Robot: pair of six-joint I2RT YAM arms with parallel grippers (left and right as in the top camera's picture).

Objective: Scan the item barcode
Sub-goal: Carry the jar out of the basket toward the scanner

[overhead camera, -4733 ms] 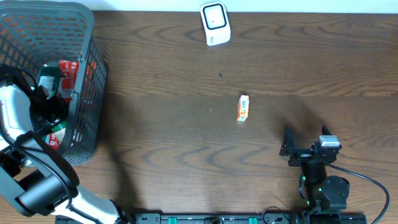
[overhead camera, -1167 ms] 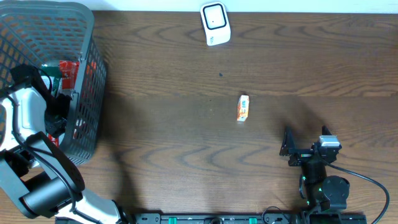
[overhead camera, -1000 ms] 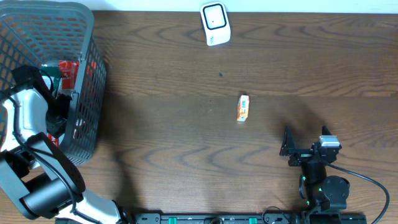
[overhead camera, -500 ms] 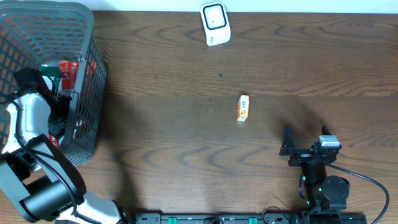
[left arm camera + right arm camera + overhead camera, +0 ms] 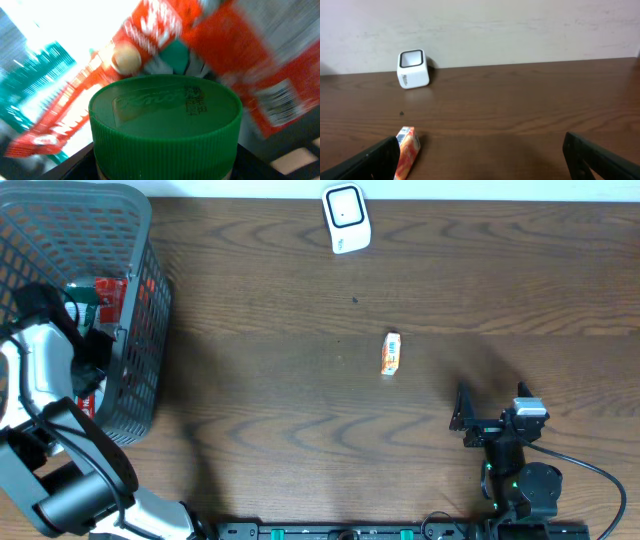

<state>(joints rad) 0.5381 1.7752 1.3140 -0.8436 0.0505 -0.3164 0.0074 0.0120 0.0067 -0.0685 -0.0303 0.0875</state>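
A green ribbed lid (image 5: 165,110) of a jar fills the left wrist view, sitting between the dark fingers of my left gripper (image 5: 165,172), which is shut on it. From overhead, that gripper (image 5: 92,345) is down inside the grey basket (image 5: 120,210), among red and green packets (image 5: 150,30). The white barcode scanner (image 5: 346,218) stands at the table's far edge. My right gripper (image 5: 468,415) rests open near the front right, nothing between its fingers. A small orange carton (image 5: 390,353) lies mid-table, well to the left of the right gripper.
The basket's mesh walls closely surround the left arm (image 5: 40,370). The scanner (image 5: 413,68) stands against the pale back wall, with bare wood between it and the orange carton (image 5: 407,150).
The left arm has shifted slightly toward the far side inside the basket. The right arm, carton and scanner have not moved.
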